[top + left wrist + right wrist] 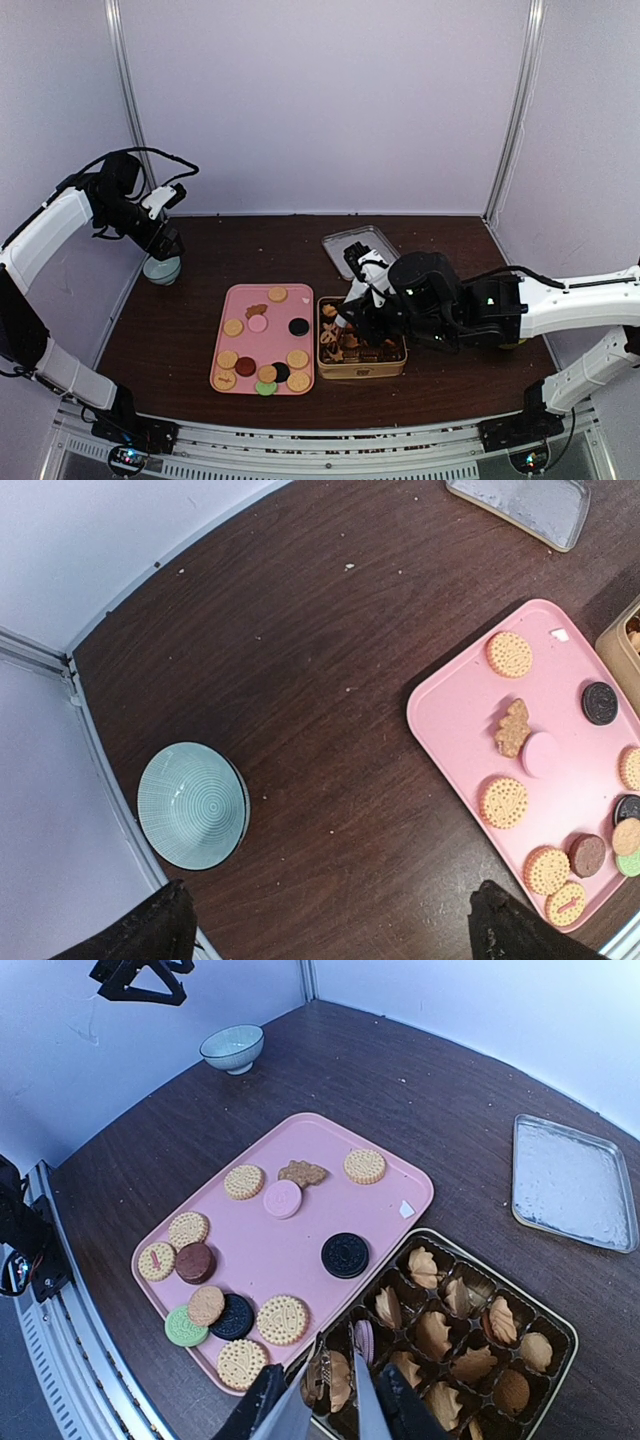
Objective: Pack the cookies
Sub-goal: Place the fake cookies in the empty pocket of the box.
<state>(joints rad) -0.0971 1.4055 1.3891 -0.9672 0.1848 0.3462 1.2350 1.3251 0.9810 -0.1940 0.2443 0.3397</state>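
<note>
At bench point(300, 660) left, left claw point(330, 920) gapes wide above bowl point(192, 804); cookies point(282, 1319) lie on pink tray point(300, 1250) and in gold tin point(362, 369), where right claw point(335, 1405), narrowly apart, may drag the edge-on pink cookie point(365, 1341) out if it snags.

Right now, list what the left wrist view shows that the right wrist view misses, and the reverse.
Left wrist only: the ringed inside of the bowl, seen from above.
Right wrist only: most of the tin with its paper cups, the whole lid, and the right gripper over the tin.
Both: the bowl, the tray, the cookies on it, and at least part of the lid and of the tin.
</note>
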